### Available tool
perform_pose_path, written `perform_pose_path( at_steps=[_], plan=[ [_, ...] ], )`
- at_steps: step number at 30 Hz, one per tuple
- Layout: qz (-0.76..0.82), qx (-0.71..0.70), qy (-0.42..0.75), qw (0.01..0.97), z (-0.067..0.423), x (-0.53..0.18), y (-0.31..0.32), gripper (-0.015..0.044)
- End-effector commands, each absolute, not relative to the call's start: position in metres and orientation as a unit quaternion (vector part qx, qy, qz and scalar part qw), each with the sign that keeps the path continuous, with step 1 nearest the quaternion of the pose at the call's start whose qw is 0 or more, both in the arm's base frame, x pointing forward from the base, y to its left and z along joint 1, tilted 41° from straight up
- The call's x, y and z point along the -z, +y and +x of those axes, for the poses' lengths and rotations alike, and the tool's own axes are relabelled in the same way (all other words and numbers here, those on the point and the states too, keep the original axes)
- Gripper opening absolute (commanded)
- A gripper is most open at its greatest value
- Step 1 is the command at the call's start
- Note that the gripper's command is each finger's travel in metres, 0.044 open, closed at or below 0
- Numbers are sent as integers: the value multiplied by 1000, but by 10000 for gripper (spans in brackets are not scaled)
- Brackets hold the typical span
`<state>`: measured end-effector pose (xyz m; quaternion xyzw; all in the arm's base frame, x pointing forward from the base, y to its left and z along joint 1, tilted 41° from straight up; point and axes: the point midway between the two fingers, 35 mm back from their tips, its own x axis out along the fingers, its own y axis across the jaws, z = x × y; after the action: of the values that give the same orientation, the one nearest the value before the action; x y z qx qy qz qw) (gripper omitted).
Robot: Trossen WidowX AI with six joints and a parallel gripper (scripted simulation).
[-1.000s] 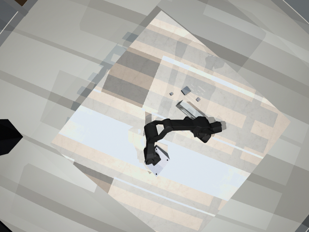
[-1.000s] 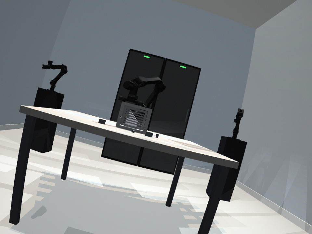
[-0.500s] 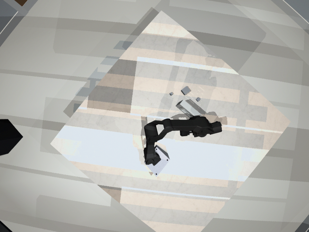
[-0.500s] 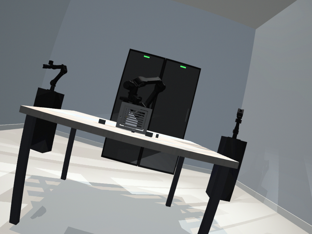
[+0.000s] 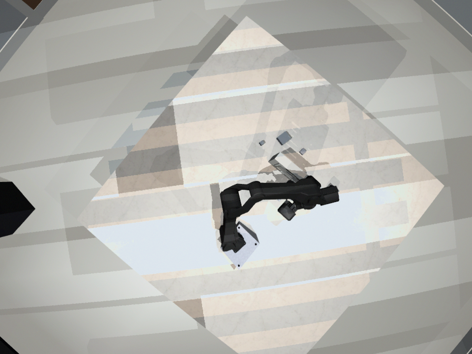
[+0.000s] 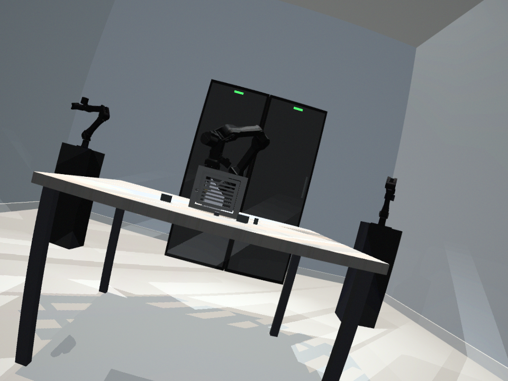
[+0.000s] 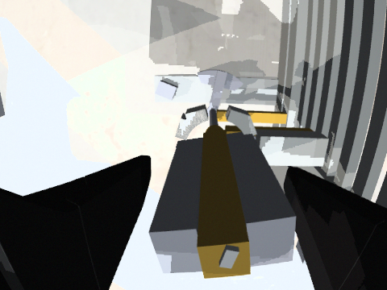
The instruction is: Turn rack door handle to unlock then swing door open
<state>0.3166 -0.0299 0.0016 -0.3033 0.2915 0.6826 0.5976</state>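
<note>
Wrist view: the end effector (image 7: 218, 172) (image 6: 211, 162), over half open, holds nothing; the handle (image 7: 223, 189) runs lengthwise away between its fingers.

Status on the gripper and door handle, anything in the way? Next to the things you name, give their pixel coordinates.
Gripper (image 7: 218, 172) open, fingers either side of the handle (image 7: 222, 185), no grip. Handle upright; whether turned, can't tell. No obstruction seen between fingertips and handle.

So the black arm (image 5: 283, 191) (image 6: 245, 130) is arched over the counter, elbow bent, with its tool (image 7: 218, 172) angled downward, fingers parted.
</note>
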Motion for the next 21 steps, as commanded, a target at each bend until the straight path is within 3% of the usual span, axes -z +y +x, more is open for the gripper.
perform_pose_path(
  at_steps=[1,8,9,21],
  plan=[
    [-348,-704,237,572,316,-2,-29,290],
    [-369,-713,211,559,316,-2,-29,290],
    [-369,-713,211,559,316,-2,-29,263],
    [-369,-713,211,559,316,-2,-29,183]
  ],
)
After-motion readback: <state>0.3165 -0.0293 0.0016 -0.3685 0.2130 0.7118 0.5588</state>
